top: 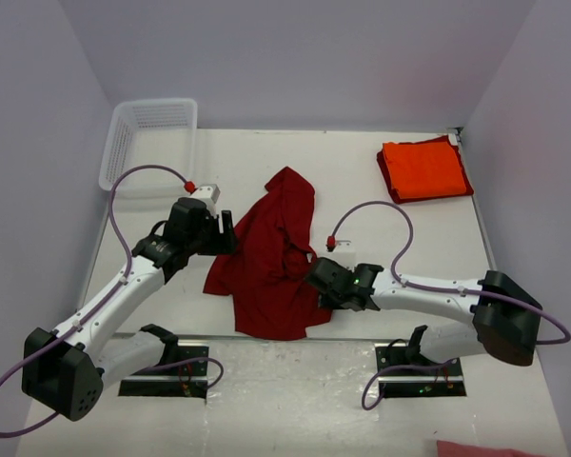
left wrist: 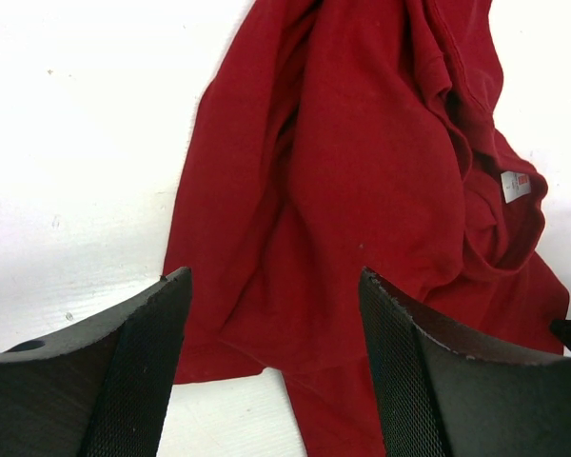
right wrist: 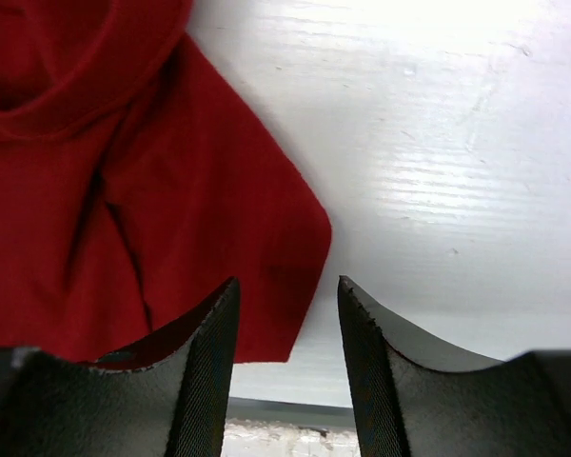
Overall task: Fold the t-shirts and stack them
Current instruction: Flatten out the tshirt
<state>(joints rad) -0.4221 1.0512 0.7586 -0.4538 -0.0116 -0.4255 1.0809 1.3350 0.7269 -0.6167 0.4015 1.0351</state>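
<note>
The dark crimson t-shirt (top: 271,257) lies crumpled in the middle of the white table, with a white neck label (left wrist: 516,186) showing. The orange t-shirt (top: 423,169) lies folded at the back right, with a dark red edge showing under it. My left gripper (top: 230,233) is at the crimson shirt's left edge. In the left wrist view it (left wrist: 276,276) hovers open above the cloth (left wrist: 362,143), nothing between its fingers. My right gripper (top: 316,276) is at the shirt's right edge. In the right wrist view it (right wrist: 287,281) is open over a corner of the cloth (right wrist: 124,190).
A white mesh basket (top: 152,138) stands at the back left corner. A bit of pink-red cloth (top: 485,447) shows at the bottom right, off the table. Grey walls close in the table on the left, back and right.
</note>
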